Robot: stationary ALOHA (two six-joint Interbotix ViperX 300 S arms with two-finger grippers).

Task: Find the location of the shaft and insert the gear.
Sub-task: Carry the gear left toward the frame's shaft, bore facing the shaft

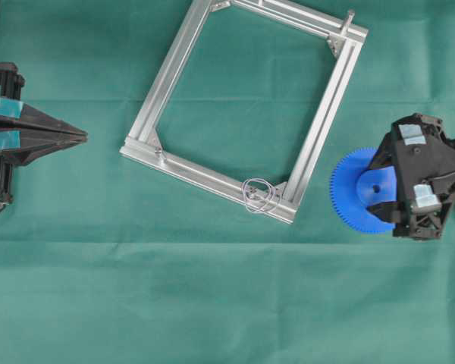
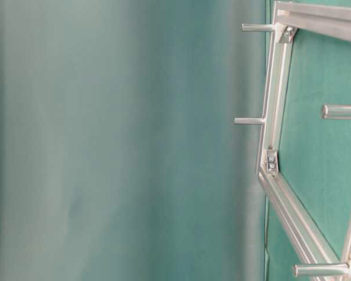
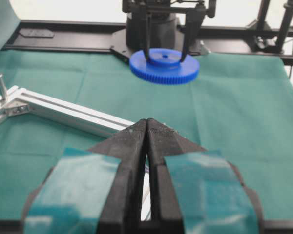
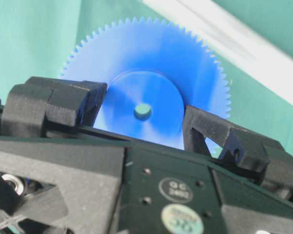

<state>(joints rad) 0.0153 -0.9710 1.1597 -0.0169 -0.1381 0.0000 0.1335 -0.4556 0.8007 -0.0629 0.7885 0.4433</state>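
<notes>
The blue gear (image 1: 350,189) is held up off the table at the right, just outside the aluminium frame (image 1: 171,72). My right gripper (image 1: 376,188) is shut on the gear's raised hub, one finger on each side. The right wrist view shows the gear (image 4: 151,53) with the fingers (image 4: 83,100) against the hub. The left wrist view shows the gear (image 3: 164,68) too. The shaft (image 1: 252,192) stands at the frame's near right corner, circled by thin wire loops. My left gripper (image 1: 83,136) is shut and empty at the far left; its tips (image 3: 146,123) point at the frame.
A longer bare pin (image 1: 349,17) stands on the frame's far right corner. The same pin (image 3: 0,85) shows in the left wrist view. The table-level view shows the frame (image 2: 278,88) edge-on with several pins (image 2: 248,120). Green cloth (image 1: 212,303) covers the table.
</notes>
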